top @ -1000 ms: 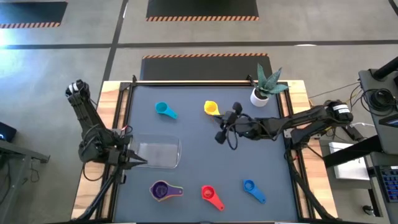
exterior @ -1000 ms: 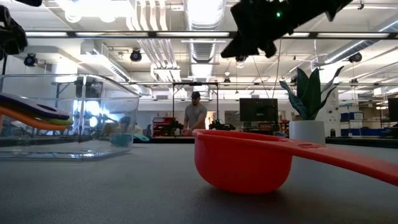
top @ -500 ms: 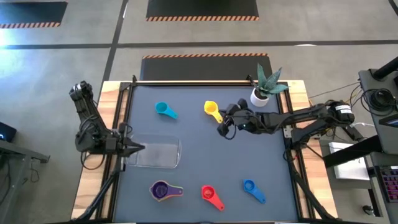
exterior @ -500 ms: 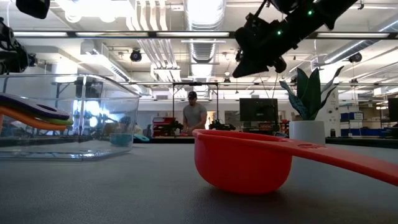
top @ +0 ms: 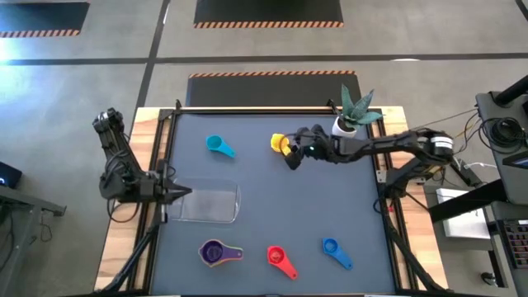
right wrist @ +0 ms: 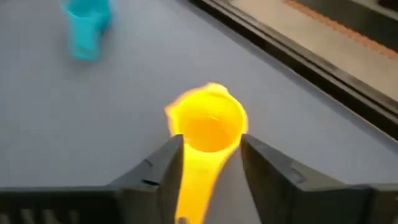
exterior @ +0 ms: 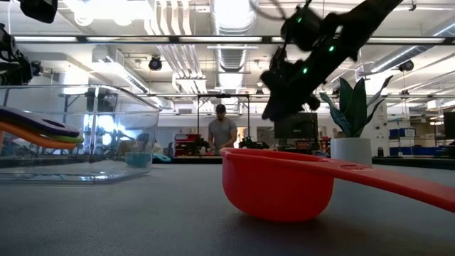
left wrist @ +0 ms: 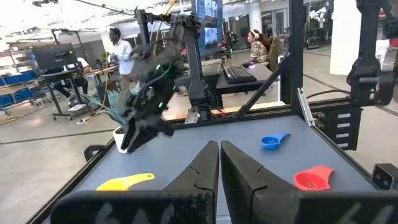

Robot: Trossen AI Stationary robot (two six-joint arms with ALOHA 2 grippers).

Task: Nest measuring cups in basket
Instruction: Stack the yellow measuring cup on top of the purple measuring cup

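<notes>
Plastic throughout, so light, stiff and slick. Left gripper (top: 183,195) waits pinched shut, empty, at the basket (top: 216,216). Right gripper (right wrist: 208,163) hangs over the yellow cup (right wrist: 208,129) at the table's far side, jaws parted astride its flat handle, probably the best hold.

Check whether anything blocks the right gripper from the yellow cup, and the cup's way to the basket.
Nothing visible does. The right gripper, open, straddles the yellow cup's handle. Bare table lies between it and the basket.
</notes>
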